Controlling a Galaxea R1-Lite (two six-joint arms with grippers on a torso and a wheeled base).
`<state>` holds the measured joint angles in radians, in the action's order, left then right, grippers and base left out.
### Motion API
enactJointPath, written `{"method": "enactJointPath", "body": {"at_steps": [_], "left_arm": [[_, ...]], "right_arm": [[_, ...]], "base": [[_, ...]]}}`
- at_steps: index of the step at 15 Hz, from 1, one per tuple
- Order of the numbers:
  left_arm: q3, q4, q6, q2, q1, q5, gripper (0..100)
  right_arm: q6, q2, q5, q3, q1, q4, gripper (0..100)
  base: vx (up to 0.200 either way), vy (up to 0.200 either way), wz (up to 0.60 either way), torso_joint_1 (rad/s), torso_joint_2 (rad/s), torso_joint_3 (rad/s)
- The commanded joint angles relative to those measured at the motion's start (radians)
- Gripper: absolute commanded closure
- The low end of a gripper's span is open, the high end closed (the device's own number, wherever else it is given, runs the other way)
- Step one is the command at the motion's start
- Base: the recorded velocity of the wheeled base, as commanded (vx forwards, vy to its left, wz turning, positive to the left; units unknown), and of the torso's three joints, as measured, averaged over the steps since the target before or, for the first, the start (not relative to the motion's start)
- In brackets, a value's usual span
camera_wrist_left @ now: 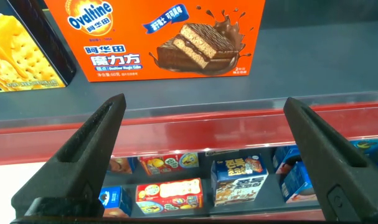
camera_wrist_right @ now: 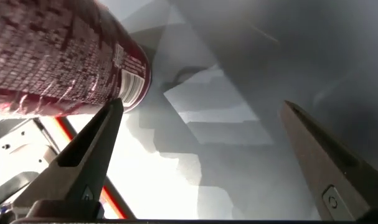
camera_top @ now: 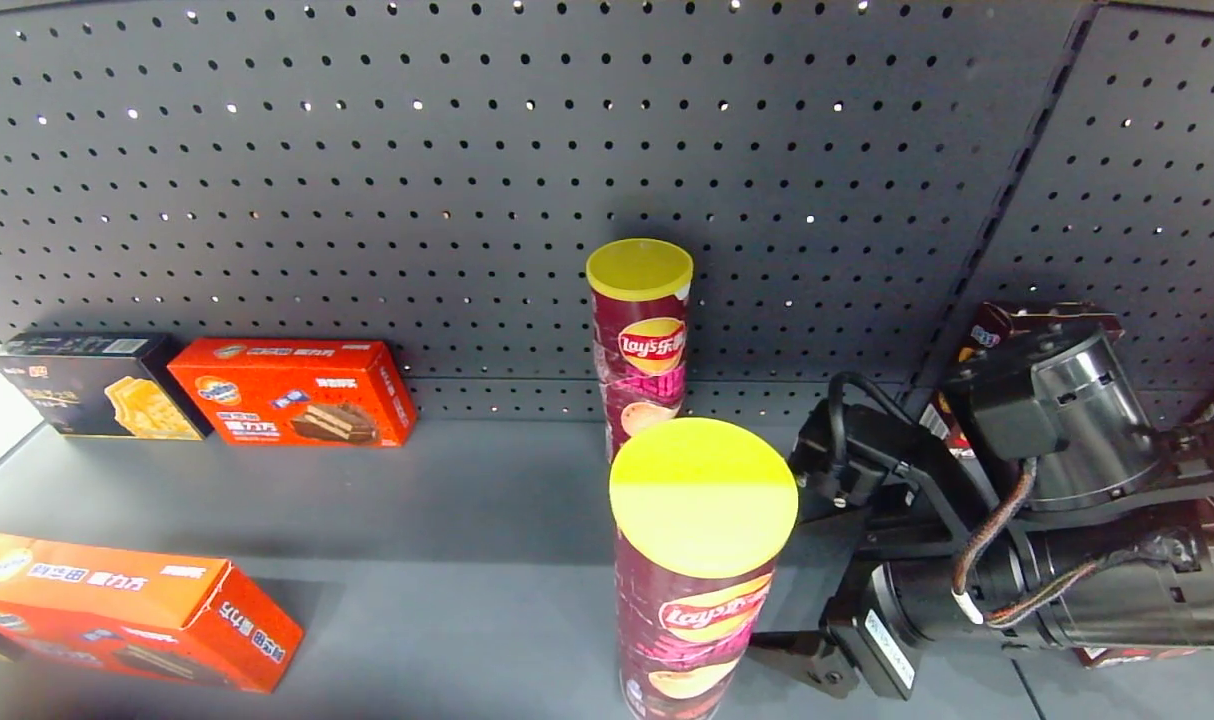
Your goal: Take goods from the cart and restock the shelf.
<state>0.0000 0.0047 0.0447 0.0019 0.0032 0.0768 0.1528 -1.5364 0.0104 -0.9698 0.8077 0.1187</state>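
The shelf (camera_top: 447,500) is only partly stocked, with much bare grey deck in front of the perforated back panel (camera_top: 367,150). At its left side there are three boxes: one orange box (camera_top: 127,610) lies near the front edge, and a second orange box (camera_top: 297,390) and a black biscuit box (camera_top: 97,385) stand side by side against the back.

Near the middle there are two chip cans, both upright and with yellow lids. The rear can (camera_top: 642,340) stands close to the back panel, and the front can (camera_top: 702,590) stands before it in the same line, so a row seems to be started. Both cans appear to be already placed, and the front one stands on its own base.

The right gripper (camera_wrist_right: 201,106) is low over the deck, just beside the front can. Its fingers are spread wide and hold nothing between them; the can's bottom is next to the outside of one finger, and it is not possible to tell if they touch.

The left gripper (camera_wrist_left: 204,102) is also wide open and empty, before the red front edge (camera_wrist_left: 238,134) of the shelf, with small cartons (camera_wrist_left: 238,180) on the level below.

The judgement is that this placing is nearly finished, the right arm must yet draw away without tipping the can, and more goods should follow. How many wait in the cart cannot be told
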Motion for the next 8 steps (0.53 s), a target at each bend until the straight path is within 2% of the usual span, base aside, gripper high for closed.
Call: {"method": "enactJointPath", "body": {"at_steps": [1, 8], "left_arm": [[0.000, 0.000, 0.000, 0.000, 0.000, 0.000, 0], [0.000, 0.000, 0.000, 0.000, 0.000, 0.000, 0]], "right_arm": [[-0.001, 0.007, 0.000, 0.002, 0.010, -0.001, 0], [-0.001, 0.056, 0.000, 0.057, 0.005, -0.001, 0]], "base": [[0.000, 0.000, 0.00, 0.000, 0.00, 0.000], [0.000, 0.000, 0.00, 0.000, 0.00, 0.000]]}}
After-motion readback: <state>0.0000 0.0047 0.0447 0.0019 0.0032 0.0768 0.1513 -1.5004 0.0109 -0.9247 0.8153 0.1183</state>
